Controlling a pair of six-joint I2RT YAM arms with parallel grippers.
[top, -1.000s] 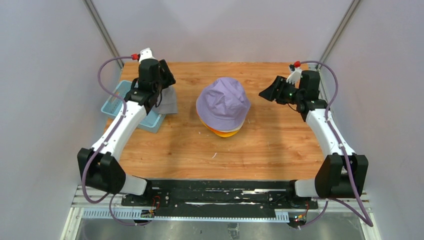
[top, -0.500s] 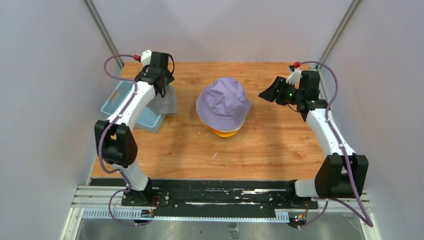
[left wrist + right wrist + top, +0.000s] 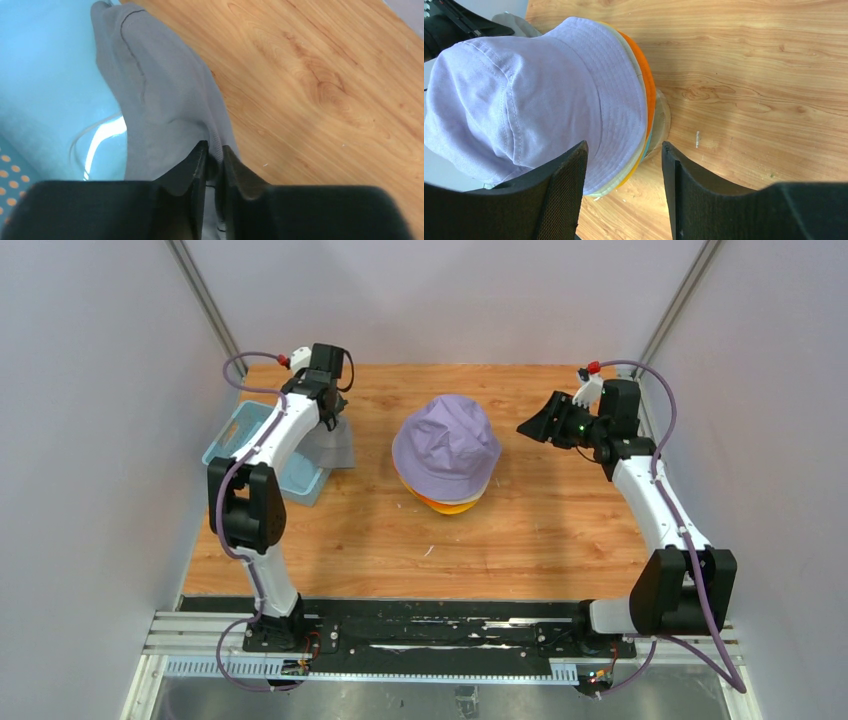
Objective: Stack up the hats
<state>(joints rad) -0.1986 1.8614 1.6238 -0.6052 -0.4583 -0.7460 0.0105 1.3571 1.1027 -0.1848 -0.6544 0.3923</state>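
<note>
**Q:** At the far left corner of the counter (image 3: 540, 530), what do you count?

**A:** One light blue basket (image 3: 222, 448) by the left edge. One grey hat (image 3: 160, 100) hangs over its rim, toward the middle.

**Q:** And the left jaws?

**A:** Narrow. They are pinched on a fold of the grey hat, with the fabric caught between the tips.

**Q:** What is at mid-counter?

**A:** One stack. A lavender hat (image 3: 447, 445) tops it, and the brim of an orange hat (image 3: 647, 85) shows just beneath. The thinner edges of other hats lower down are too slim to count surely.

**Q:** And the right jaws?

**A:** They stand wide apart and hold nothing. They hover near the right edge, just right of the stack, facing it without touching.
</note>
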